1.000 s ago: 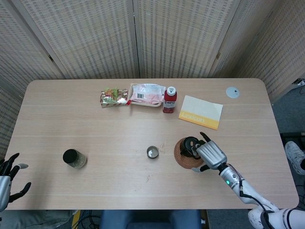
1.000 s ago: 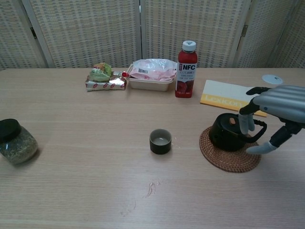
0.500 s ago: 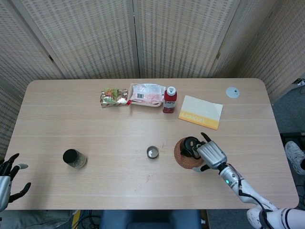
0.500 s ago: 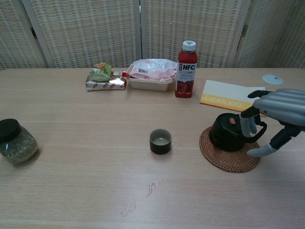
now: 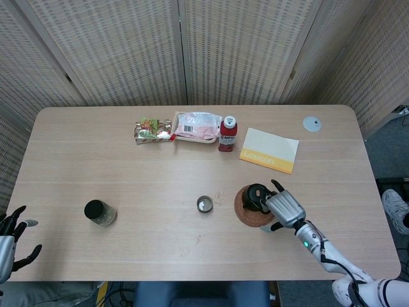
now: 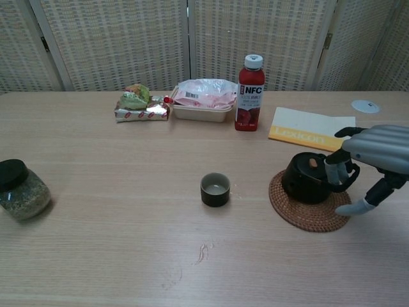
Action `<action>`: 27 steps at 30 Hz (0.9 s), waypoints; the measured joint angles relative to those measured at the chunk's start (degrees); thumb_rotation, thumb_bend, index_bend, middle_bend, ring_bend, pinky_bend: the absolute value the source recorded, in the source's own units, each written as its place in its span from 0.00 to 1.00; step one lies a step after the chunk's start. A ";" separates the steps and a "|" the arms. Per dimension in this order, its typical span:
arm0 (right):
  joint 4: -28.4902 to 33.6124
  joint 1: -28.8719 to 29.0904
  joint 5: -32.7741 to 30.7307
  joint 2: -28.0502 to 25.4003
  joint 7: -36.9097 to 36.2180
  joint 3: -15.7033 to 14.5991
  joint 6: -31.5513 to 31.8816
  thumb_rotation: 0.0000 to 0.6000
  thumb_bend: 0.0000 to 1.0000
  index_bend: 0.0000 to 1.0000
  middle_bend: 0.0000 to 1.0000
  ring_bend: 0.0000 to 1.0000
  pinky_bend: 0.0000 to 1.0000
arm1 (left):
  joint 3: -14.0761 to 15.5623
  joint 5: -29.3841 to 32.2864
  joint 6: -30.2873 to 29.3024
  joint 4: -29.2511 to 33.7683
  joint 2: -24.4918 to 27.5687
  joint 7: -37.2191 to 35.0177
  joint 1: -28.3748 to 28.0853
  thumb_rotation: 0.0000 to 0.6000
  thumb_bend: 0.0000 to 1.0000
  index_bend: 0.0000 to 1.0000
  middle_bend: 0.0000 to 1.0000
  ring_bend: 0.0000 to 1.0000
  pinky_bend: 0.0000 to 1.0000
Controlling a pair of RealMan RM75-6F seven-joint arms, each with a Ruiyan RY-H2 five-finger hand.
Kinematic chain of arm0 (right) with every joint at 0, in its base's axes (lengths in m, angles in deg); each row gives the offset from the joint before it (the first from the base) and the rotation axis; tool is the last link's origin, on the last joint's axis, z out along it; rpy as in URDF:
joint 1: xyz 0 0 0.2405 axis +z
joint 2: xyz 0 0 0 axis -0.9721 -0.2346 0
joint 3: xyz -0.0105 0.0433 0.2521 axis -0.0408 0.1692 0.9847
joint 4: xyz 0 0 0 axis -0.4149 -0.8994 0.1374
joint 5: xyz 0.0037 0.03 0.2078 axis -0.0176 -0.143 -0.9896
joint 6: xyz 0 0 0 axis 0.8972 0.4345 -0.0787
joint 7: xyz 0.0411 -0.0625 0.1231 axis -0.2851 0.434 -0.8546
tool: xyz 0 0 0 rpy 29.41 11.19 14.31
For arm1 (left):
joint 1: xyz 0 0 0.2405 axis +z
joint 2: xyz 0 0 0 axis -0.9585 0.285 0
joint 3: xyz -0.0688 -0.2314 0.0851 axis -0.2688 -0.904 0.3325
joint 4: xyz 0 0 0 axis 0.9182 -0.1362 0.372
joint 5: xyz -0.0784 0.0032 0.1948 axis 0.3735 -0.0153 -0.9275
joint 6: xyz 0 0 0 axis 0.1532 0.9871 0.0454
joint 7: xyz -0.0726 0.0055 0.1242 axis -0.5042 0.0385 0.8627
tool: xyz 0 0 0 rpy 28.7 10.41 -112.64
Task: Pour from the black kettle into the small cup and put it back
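The black kettle [image 6: 307, 179] stands on a round woven mat [image 6: 300, 214] at the right of the table, also seen as kettle [image 5: 255, 194] from above. The small cup [image 6: 215, 189] stands to its left, mid-table, cup [image 5: 204, 204]. My right hand [image 6: 374, 147] hovers at the kettle's right side; its fingers hang down at the handle and the thumb sticks out apart below, with no closed grip visible. The left hand [image 5: 13, 240] is off the table's front-left corner, fingers spread, holding nothing.
A dark-lidded jar [image 6: 19, 188] stands front left. Along the back are a snack pack [image 6: 137, 102], a wrapped food tray [image 6: 204, 99], a red NFC bottle [image 6: 250, 93] and a yellow-edged booklet [image 6: 310, 131]. A white disc [image 6: 365, 106] lies back right.
My right hand has shifted a little to the right and lower along the kettle's handle. The kettle and mat have nudged slightly right. The left hand has stayed still.
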 measured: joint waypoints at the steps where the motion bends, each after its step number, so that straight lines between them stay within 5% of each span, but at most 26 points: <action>1: -0.04 0.01 -0.08 -0.01 0.11 -0.06 -0.13 0.51 0.00 0.48 0.49 0.37 0.00 | 0.00 -0.01 0.01 0.01 -0.01 0.04 -0.01 1.00 0.25 0.34 0.10 0.17 0.08; 27: -1.04 -1.11 -0.03 0.95 1.25 -1.95 -0.25 0.51 0.00 0.56 0.56 0.45 0.00 | -0.02 0.23 -0.02 0.12 0.00 0.20 0.19 1.00 0.25 0.34 0.10 0.17 0.08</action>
